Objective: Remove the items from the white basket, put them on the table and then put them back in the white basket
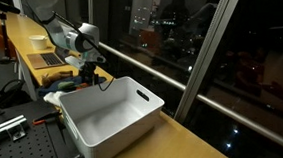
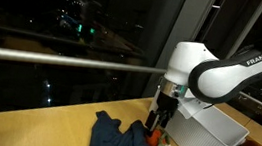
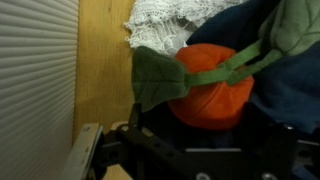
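Observation:
The white basket (image 1: 115, 126) stands on the wooden table and looks empty; its corner also shows in an exterior view (image 2: 209, 133). Beyond it lies a pile of items: dark blue cloth (image 2: 113, 136), a white knitted cloth (image 3: 160, 25), and an orange round soft toy (image 3: 210, 85) with green fabric leaves (image 3: 155, 75). My gripper (image 2: 158, 127) is down on this pile beside the basket, also seen in an exterior view (image 1: 89, 78). In the wrist view the orange toy fills the space between the jaws (image 3: 205, 115), which are open. The fingertips are hidden.
A dark window with a metal railing (image 2: 62, 61) runs along the table's far edge. A desk with a laptop (image 1: 48, 58) stands behind the arm. A metal breadboard (image 1: 16, 148) lies next to the basket.

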You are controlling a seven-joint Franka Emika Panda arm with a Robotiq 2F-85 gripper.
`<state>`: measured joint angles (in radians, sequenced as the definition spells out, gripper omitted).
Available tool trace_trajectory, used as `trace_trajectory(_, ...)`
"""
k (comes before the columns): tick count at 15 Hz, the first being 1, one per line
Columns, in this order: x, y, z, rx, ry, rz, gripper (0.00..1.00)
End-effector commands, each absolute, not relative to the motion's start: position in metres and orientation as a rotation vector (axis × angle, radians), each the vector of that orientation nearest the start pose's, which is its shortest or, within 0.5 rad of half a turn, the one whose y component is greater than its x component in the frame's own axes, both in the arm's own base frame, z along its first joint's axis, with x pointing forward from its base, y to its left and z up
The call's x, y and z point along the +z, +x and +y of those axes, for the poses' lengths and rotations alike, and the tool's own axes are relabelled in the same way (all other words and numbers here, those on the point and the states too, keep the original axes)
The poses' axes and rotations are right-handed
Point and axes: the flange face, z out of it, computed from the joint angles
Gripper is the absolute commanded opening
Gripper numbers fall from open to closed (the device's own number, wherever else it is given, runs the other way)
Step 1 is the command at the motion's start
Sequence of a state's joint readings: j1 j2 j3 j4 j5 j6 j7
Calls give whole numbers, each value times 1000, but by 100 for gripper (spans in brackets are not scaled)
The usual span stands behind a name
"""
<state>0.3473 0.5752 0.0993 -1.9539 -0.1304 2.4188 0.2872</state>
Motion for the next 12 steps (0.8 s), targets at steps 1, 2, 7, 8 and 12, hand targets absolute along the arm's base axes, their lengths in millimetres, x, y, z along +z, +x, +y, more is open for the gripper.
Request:
trace_trajectory(1,169,555,257,197,-3178,-388,100)
trace_trajectory(2,166,554,256,206,-3180,-385,100)
trace_trajectory(7,153,546,258,247,-3166,-381,74)
trace_trajectory(8,150,544,258,251,-3164,-381,68)
trace_trajectory(12,151,539,262,255,-3160,-380,36)
